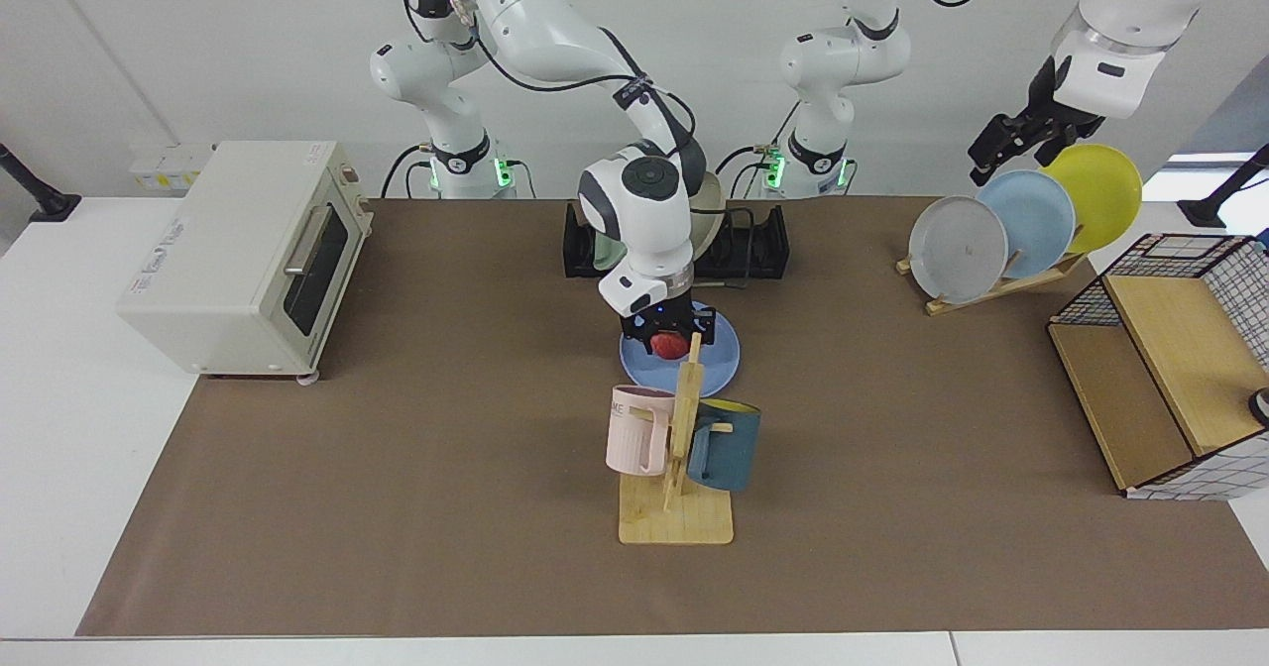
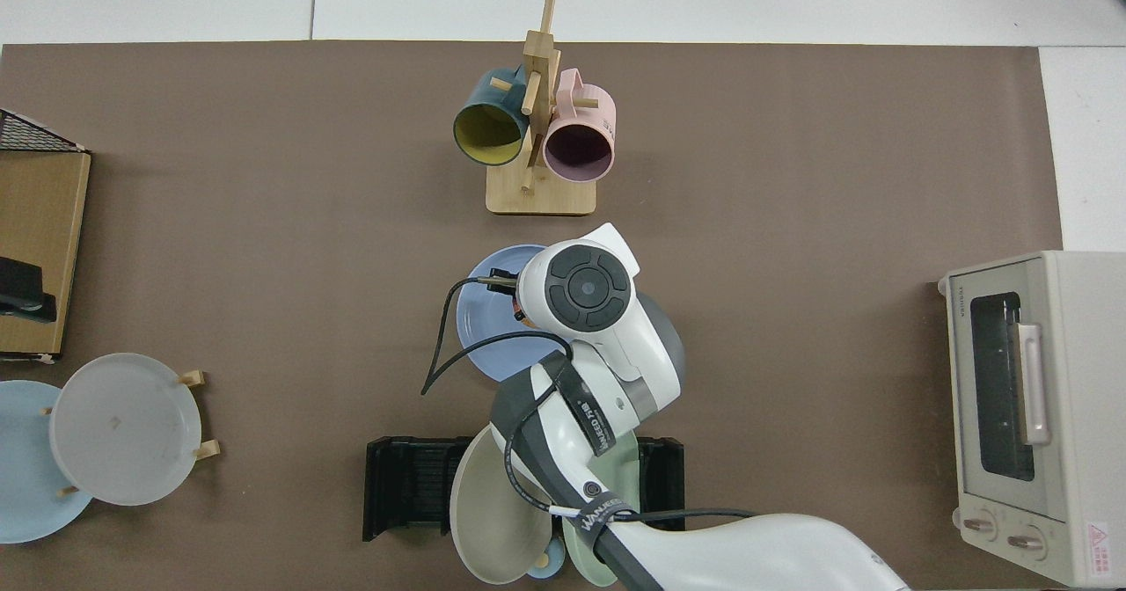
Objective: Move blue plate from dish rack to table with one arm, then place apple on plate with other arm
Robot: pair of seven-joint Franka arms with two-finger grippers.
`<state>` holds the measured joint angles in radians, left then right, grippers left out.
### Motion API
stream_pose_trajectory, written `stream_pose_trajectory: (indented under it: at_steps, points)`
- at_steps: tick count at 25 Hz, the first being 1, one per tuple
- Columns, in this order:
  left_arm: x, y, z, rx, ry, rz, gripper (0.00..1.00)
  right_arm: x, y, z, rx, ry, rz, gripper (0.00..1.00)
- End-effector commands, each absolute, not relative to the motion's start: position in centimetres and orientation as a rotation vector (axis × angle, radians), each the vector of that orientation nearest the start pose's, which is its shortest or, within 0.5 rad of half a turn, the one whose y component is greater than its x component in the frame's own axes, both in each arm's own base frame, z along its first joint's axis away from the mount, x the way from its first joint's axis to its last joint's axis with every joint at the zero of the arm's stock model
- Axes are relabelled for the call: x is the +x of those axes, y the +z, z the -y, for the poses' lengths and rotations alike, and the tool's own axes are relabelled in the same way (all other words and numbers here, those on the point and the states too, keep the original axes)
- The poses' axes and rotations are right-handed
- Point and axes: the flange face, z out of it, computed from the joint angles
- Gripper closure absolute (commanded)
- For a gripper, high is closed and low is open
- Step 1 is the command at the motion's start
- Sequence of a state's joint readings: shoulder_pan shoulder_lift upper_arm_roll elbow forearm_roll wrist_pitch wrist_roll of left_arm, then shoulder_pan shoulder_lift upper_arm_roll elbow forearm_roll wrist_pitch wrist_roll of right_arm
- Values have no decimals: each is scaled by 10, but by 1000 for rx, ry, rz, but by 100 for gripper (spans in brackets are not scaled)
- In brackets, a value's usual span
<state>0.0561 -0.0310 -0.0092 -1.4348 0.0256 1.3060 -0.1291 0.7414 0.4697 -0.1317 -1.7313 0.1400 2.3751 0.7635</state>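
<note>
The blue plate [image 1: 721, 358] [image 2: 486, 331] lies flat on the brown mat of the table [image 1: 397, 448], just in front of the black dish rack [image 1: 763, 242] [image 2: 406, 487]. My right gripper [image 1: 669, 341] hangs low over the plate's middle, shut on the red apple [image 1: 670, 346]. Whether the apple touches the plate cannot be told. In the top view the right arm's wrist [image 2: 585, 285] covers the apple. My left gripper [image 1: 1003, 144] waits high above the wooden plate stand, holding nothing.
A mug tree [image 1: 680, 448] with a pink and a dark blue mug stands close in front of the plate. A toaster oven [image 1: 248, 260], a slanted stand [image 1: 991, 284] with grey, sky-blue and yellow plates, and a wire shelf [image 1: 1160, 379] border the mat. The rack holds two dishes.
</note>
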Motion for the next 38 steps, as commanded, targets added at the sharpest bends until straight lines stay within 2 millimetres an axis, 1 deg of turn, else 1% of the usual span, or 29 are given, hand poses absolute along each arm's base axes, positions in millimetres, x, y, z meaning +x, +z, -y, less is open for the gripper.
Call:
stream_pose_trajectory:
  at_steps: [1,2,3,4,5,6,7,8,9,10,13,15,16,18,20,22,24,27,28,29,32,35,36,38]
  points:
    - [497,681,-21,-3118,172,232,0,550,319,-400,-2922,-104,-428,100]
    - [497,681,-23,-3118,172,237,0,548,314,-400,-2922,-87,-435,98]
    - [496,681,-23,-3118,170,240,0,548,310,-398,-2923,-75,-443,89]
    - [497,681,-25,-3118,173,244,0,547,308,-397,-2925,-68,-445,84]
    - [496,681,-24,-3118,170,240,0,546,306,-396,-2929,-62,-446,80]
    - [496,681,-26,-3115,172,245,0,545,305,-396,-2931,-58,-446,69]
    - [495,678,-27,-3114,179,250,0,545,304,-395,-2932,-55,-451,35]
    - [493,677,-28,-3114,182,250,0,545,304,-395,-2933,-53,-451,4]
    - [493,675,-27,-3116,170,247,0,543,304,-396,-2936,-47,-449,0]
    - [495,671,-25,-3117,158,237,0,543,304,-396,-2938,-41,-451,0]
    - [504,640,-20,-3117,170,217,0,541,309,-399,-2945,-26,-444,0]
    - [512,628,-25,-3126,111,235,0,540,316,-400,-2946,-17,-443,0]
    - [516,627,-27,-3129,77,243,0,541,319,-398,-2947,-14,-443,0]
    - [524,628,-28,-3164,11,255,0,544,337,-397,-2950,-19,-434,0]
    - [525,628,-27,-3171,-1,239,0,548,349,-391,-2967,-2,-429,0]
    - [525,628,-23,-3172,4,225,0,550,361,-385,-2975,0,-432,0]
    - [525,627,-11,-3179,9,191,0,554,370,-374,-3001,-20,-432,0]
    - [525,629,5,-3179,13,149,0,565,398,-349,-3014,-101,-413,0]
    - [524,628,10,-3179,23,137,0,570,409,-336,-3015,-119,-398,0]
    - [523,627,11,-3178,37,134,0,575,418,-321,-3021,-117,-375,0]
    - [521,627,10,-3173,54,136,0,585,446,-273,-3038,-85,-276,0]
    - [521,629,3,-3168,49,155,0,599,471,-216,-3029,-107,-247,0]
    - [520,633,2,-3168,36,160,0,603,476,-199,-3032,-112,-242,0]
    - [518,640,-3,-3169,14,174,0,606,480,-177,-3044,-99,-195,0]
